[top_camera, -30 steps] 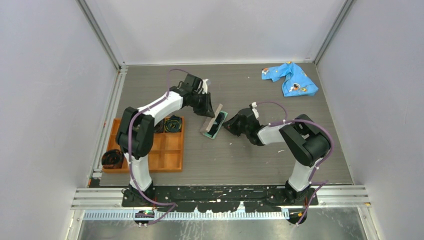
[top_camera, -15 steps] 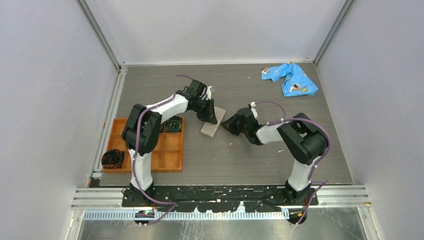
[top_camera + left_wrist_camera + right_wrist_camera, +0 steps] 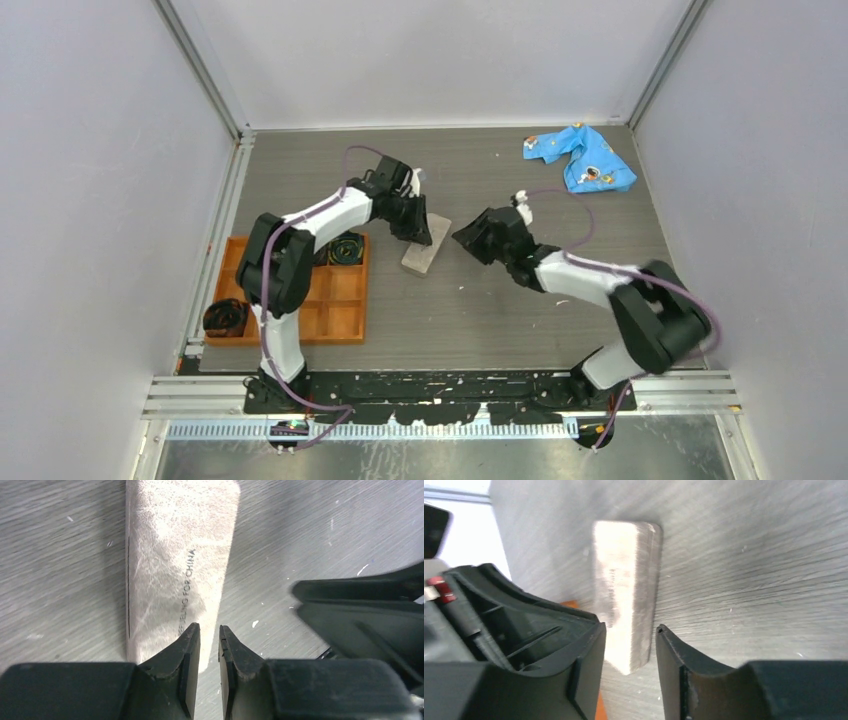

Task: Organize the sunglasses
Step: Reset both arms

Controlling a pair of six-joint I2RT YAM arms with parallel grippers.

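Right arm swung outward, right pincer (image 3: pixel 630 629) parted near closed case (image 3: pixel 175 555), left pincer (image 3: pixel 209 630) nearly shut, empty, above it

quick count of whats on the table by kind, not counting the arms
grey-tan case, closed: 1
orange tray: 1
dark coiled bundles: 3 showing
blue cloth: 1
total: 6

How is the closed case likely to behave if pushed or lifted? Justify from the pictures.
The case looks stiff: it keeps a boxy shape with straight sides, so it should probably slide rather than fold. It lies flat on the table, so tipping or rolling seems unlikely. Its mottled, leather-like surface suggests fair grip.
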